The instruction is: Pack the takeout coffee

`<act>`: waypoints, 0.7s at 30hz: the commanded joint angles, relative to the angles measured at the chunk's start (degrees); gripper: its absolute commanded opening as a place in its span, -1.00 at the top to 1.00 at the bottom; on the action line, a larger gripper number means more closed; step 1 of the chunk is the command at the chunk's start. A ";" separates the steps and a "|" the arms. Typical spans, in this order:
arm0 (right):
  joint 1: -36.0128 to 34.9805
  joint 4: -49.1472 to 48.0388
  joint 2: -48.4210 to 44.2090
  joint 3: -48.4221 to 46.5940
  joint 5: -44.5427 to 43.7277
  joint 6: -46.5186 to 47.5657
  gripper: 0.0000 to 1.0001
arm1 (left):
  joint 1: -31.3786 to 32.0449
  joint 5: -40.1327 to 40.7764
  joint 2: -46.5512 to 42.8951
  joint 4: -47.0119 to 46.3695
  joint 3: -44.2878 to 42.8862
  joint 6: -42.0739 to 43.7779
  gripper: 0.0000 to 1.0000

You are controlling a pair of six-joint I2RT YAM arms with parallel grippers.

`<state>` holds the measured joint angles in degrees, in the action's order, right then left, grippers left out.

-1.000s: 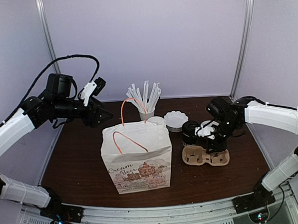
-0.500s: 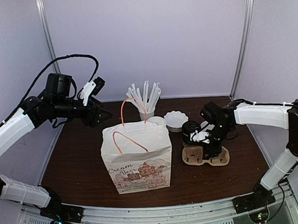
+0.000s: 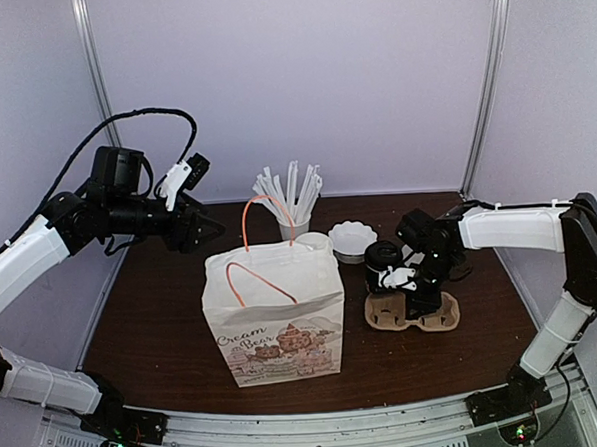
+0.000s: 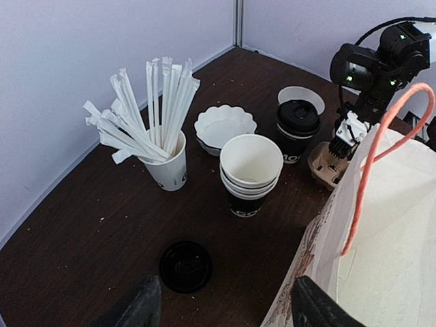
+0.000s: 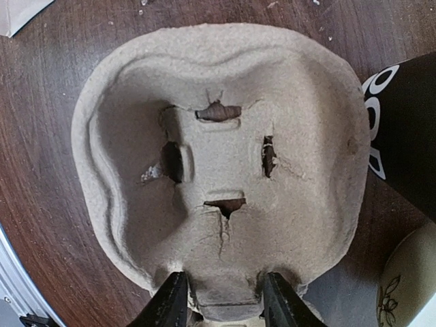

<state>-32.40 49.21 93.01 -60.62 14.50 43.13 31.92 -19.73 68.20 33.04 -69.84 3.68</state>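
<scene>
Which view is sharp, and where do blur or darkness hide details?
Top external: soft even light, no glare, but the takeout coffee merges with the dark right arm. Left wrist: straws sharp, the left fingers blurred at the bottom edge. Right wrist: cup carrier sharp, right fingers slightly soft.

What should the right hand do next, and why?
Probably close the right gripper on the tray's narrow middle bridge. Its fingers sit either side of that bridge, the tray's hole is empty, and the coffee stands beside it, so holding the tray likely comes first.
</scene>
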 commanded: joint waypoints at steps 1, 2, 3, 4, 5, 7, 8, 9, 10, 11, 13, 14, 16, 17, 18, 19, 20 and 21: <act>-0.29 0.27 0.84 -1.24 -1.50 0.58 0.18 | -0.42 -1.10 0.25 -1.92 0.23 -0.41 -0.38; -0.25 0.39 0.93 -1.30 -1.33 0.58 0.21 | -0.45 -1.16 0.26 -1.91 0.26 -0.41 -0.38; -0.29 0.52 1.02 -1.34 -1.25 0.64 0.26 | -0.45 -1.21 0.30 -1.86 0.20 -0.43 -0.38; -0.29 0.60 1.06 -1.34 -1.26 0.64 0.29 | -0.46 -1.27 0.34 -1.78 0.15 -0.43 -0.38; -0.29 0.58 0.99 -1.30 -1.37 0.58 0.30 | -0.46 -1.21 0.39 -1.83 0.15 -0.43 -0.38; -0.29 0.30 0.75 -1.09 -1.59 0.57 0.32 | -0.46 -1.23 0.34 -1.79 0.15 -0.43 -0.38; -0.29 0.20 0.59 -1.05 -1.73 0.51 0.37 | -0.46 -1.27 0.27 -1.80 0.15 -0.43 -0.38; -0.29 0.12 0.47 -1.07 -1.76 0.40 0.42 | -0.46 -1.26 0.30 -1.79 0.15 -0.43 -0.38; -0.29 0.05 0.36 -1.06 -1.89 0.33 0.45 | -0.46 -1.30 0.40 -1.79 0.15 -0.43 -0.38; -0.29 0.09 0.22 -1.05 -1.99 0.20 0.46 | -0.46 -1.36 0.37 -1.75 0.15 -0.43 -0.38; -0.29 -0.13 -0.22 -1.00 -2.10 -0.01 0.47 | -0.46 -1.44 0.45 -1.83 0.15 -0.42 -0.38; -0.29 -0.24 -0.47 -0.92 -2.11 -0.13 0.48 | -0.46 -1.42 0.44 -1.77 0.08 -0.43 -0.38; -0.29 0.13 -1.02 -0.97 -2.11 -0.35 0.49 | -0.46 -1.44 0.50 -1.82 0.06 -0.43 -0.38; -0.29 0.57 -1.38 -1.13 -2.11 -0.53 0.50 | -0.46 -1.45 0.45 -1.79 0.07 -0.40 -0.38; -0.29 1.10 -2.01 -1.25 -2.11 -0.63 0.51 | -0.46 -1.33 0.44 -1.79 0.06 -0.43 -0.38; -0.29 1.65 -2.82 -1.13 -2.15 -0.80 0.52 | -0.46 -1.36 0.44 -1.83 0.06 -0.43 -0.38; -0.29 2.10 -3.94 -1.02 -2.18 -0.98 0.52 | -0.53 -1.37 0.44 -1.69 0.06 -0.43 -0.38; -0.29 2.62 -5.15 -0.93 -2.25 -1.13 0.52 | -0.52 -1.31 0.47 -1.66 0.06 -0.43 -0.38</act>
<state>-32.40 49.69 92.77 -60.73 13.21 43.09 31.90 -20.38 68.31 33.06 -69.84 3.70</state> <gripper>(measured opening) 0.260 0.690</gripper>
